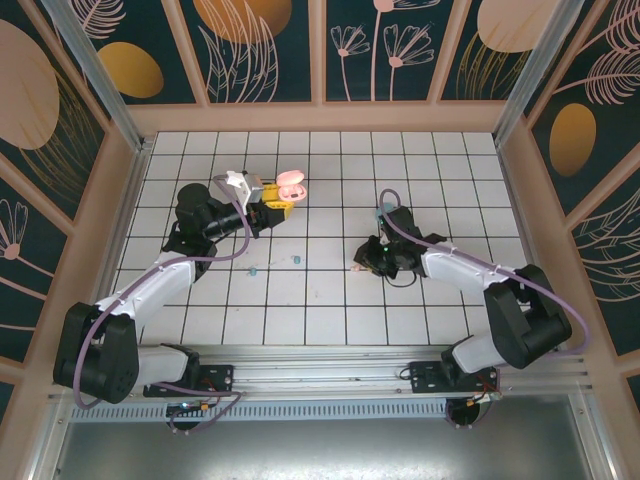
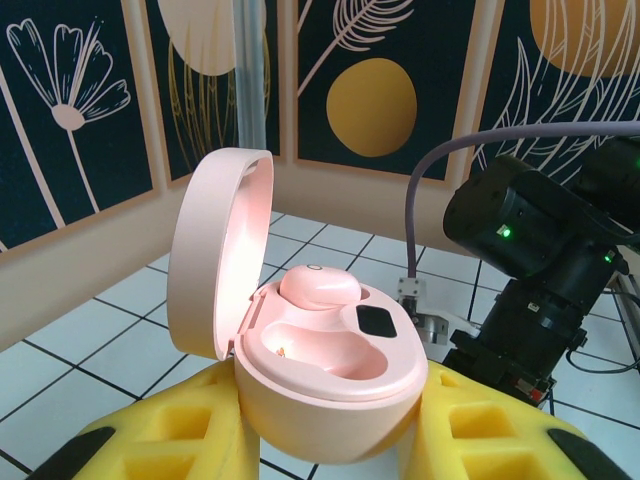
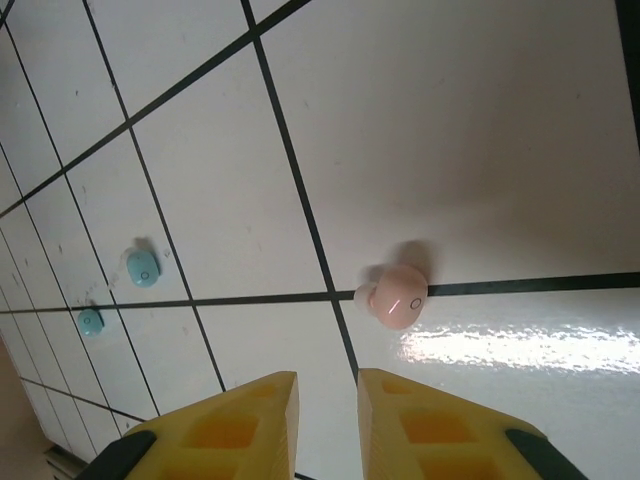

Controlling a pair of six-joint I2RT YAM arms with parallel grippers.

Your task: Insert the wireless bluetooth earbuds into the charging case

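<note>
The left claw (image 2: 330,435) clamped the case (image 2: 300,385) with its seated bud (image 2: 318,288); the loose bud (image 3: 398,296) lay one o'clock of the parted right claw (image 3: 328,400).

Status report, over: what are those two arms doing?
Left fingers clamped on open pink case, one pink earbud seated inside. Right fingers apart, empty, aimed at loose pink earbud on tiles. Two teal earbuds nearby, nothing blocking.

Place: a lab-style robot test cell.
Base: white gridded tabletop (image 1: 330,200).
Around tabletop: floral printed wall panels (image 1: 265,50), aluminium frame posts (image 1: 90,65).
Tabletop's near edge: aluminium mounting rail (image 1: 330,360).
</note>
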